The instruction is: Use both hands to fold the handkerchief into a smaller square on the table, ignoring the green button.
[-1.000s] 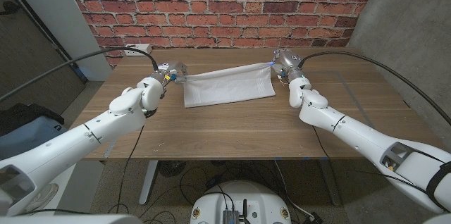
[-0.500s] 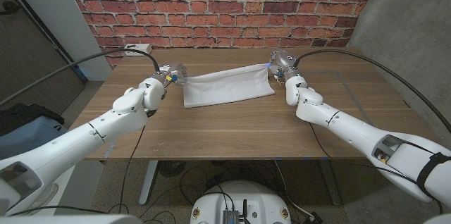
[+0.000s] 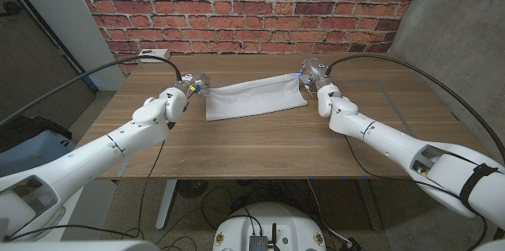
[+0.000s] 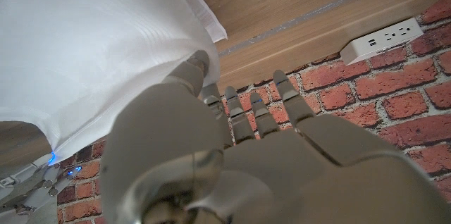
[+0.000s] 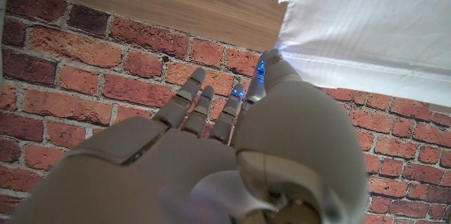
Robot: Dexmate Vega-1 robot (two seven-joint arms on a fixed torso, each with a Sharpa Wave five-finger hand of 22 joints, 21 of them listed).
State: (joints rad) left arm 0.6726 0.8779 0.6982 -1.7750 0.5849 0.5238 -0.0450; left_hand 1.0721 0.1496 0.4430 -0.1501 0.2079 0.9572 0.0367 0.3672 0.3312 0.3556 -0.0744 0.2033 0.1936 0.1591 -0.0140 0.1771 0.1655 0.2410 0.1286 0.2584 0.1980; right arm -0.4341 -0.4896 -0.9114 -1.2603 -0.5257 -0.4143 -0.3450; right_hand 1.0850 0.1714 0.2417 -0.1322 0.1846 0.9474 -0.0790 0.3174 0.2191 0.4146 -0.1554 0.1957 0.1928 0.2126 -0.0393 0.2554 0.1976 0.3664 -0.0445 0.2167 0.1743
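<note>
The white handkerchief (image 3: pixel 254 97) hangs stretched between my two hands over the far middle of the table, its lower edge lying on the wood. My left hand (image 3: pixel 188 88) pinches its left upper corner, and my right hand (image 3: pixel 310 72) pinches the right upper corner. In the left wrist view the cloth (image 4: pixel 91 41) spreads out from my left hand's fingertips (image 4: pixel 199 62), with the other fingers spread toward the wall. In the right wrist view the cloth (image 5: pixel 366 27) starts at the thumb of my right hand (image 5: pixel 232 146).
A white power outlet strip (image 3: pixel 154 54) sits at the table's far left edge by the brick wall (image 3: pixel 252 6), and shows in the left wrist view as outlet strip (image 4: pixel 384 37). Bare table (image 3: pixel 252 144) lies in front of the cloth.
My right hand has shifted a little to the left with its corner, and the left hand has dropped slightly. The cloth stays stretched between them.
</note>
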